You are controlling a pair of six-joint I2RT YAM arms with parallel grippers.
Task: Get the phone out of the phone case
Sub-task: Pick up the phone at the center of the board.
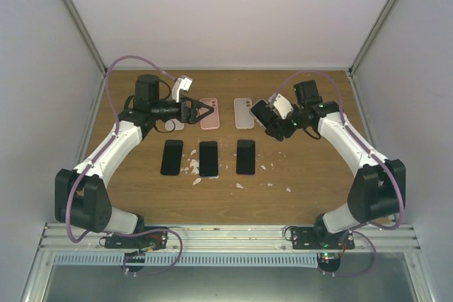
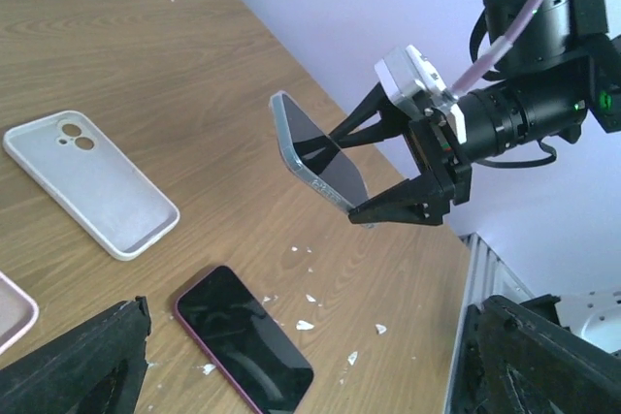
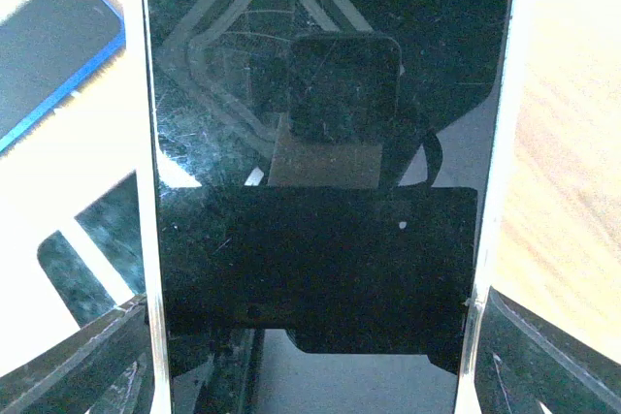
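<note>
Clamping the phone (image 3: 330, 191) by its long edges, your right pincer (image 2: 342, 178) has it up off the table (image 1: 212, 203), tilted, to the right of the pink case (image 1: 210, 114), with the clear case (image 2: 291, 128) on it. Your left pincer (image 1: 205, 109) hangs wide and empty at the pink case's left edge. A white case (image 1: 243, 112) lies just right of the pink case, and three bare phones (image 1: 208, 158) lie in a row on its near side.
</note>
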